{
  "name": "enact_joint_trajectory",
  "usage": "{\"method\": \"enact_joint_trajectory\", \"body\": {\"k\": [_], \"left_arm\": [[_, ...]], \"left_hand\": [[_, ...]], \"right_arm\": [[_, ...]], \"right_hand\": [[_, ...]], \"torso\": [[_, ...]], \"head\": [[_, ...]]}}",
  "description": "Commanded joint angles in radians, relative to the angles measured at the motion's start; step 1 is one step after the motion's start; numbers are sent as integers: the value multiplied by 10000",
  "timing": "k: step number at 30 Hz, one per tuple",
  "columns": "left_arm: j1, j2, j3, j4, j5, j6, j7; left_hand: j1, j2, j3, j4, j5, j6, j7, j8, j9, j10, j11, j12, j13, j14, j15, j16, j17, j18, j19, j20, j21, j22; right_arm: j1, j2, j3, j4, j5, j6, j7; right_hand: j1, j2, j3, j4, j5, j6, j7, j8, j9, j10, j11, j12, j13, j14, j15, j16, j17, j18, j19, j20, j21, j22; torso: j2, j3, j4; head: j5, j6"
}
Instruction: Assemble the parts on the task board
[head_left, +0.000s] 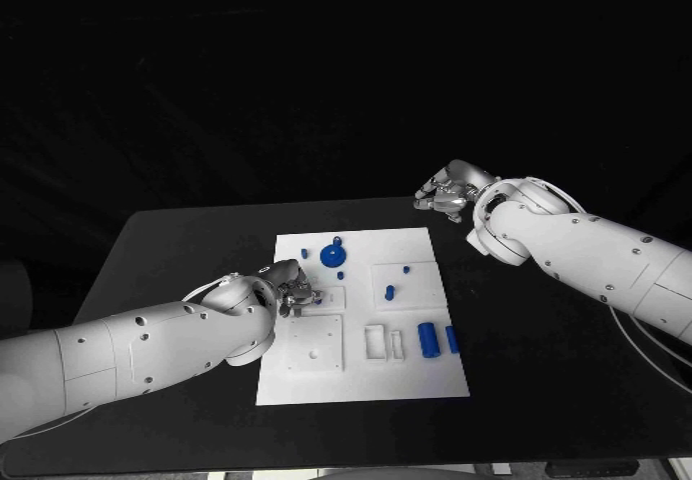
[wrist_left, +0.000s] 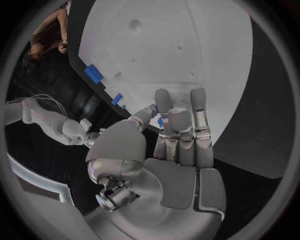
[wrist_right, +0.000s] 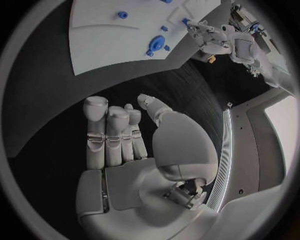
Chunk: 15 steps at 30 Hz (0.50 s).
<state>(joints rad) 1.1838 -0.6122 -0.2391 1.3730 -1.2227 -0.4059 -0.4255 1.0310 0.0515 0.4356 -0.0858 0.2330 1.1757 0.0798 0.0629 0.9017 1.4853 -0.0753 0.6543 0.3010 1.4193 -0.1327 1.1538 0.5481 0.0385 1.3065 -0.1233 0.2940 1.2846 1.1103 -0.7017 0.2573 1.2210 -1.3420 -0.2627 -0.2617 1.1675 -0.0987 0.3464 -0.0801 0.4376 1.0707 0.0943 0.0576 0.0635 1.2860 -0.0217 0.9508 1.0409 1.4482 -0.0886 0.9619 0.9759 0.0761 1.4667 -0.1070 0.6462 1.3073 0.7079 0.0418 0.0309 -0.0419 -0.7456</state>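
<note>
The white task board (head_left: 361, 375) lies mid-table. On it are a round blue part (head_left: 333, 256), a small blue peg (head_left: 389, 293) and two blue cylinders (head_left: 428, 339) near its right edge. My left hand (head_left: 296, 290) hovers over the board's left side beside a square recess (head_left: 329, 297). In the left wrist view the thumb and fingers (wrist_left: 181, 127) pinch a small blue part (wrist_left: 159, 121). My right hand (head_left: 450, 190) hangs off the board near the table's far right edge. It holds nothing, with its fingers (wrist_right: 112, 130) loosely curled. The board (wrist_right: 106, 45) and round part (wrist_right: 157, 42) lie ahead of it.
Bare black table (head_left: 173, 250) surrounds the board on every side. Raised white blocks and slots (head_left: 378, 342) stand on the board's near half. My left hand (wrist_right: 209, 35) is across the board from the right one.
</note>
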Motion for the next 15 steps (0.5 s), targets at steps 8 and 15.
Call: {"method": "enact_joint_trajectory", "body": {"k": [8,15], "left_arm": [[-14,-4,-9,-18,-44,-562,352],[-15,79,-9,-133,-14,-405,334]], "left_hand": [[362,133,-4,241,-5,2332,-1357,31,-54,293,-251,10,-5,-44,-39,15,-70,-146,119,-26,-222,184],[372,136,0,236,-4,2331,-1358,33,-54,293,-253,5,-7,-46,-39,18,-71,-149,128,-29,-240,195]], "right_arm": [[-42,72,7,-64,29,121,10],[-48,105,7,-84,30,125,9]], "right_hand": [[-73,9,-30,40,64,16,5,45,-2,-78,12,-63,-10,-10,18,-60,-18,53,461,6,-68,750],[-61,5,-19,34,65,17,4,44,-2,-80,10,-66,-13,-6,18,-56,-14,51,465,6,-49,755]], "torso": [[-3,-6,9],[-2,-7,1]], "head": [[144,-73],[136,-65]]}}
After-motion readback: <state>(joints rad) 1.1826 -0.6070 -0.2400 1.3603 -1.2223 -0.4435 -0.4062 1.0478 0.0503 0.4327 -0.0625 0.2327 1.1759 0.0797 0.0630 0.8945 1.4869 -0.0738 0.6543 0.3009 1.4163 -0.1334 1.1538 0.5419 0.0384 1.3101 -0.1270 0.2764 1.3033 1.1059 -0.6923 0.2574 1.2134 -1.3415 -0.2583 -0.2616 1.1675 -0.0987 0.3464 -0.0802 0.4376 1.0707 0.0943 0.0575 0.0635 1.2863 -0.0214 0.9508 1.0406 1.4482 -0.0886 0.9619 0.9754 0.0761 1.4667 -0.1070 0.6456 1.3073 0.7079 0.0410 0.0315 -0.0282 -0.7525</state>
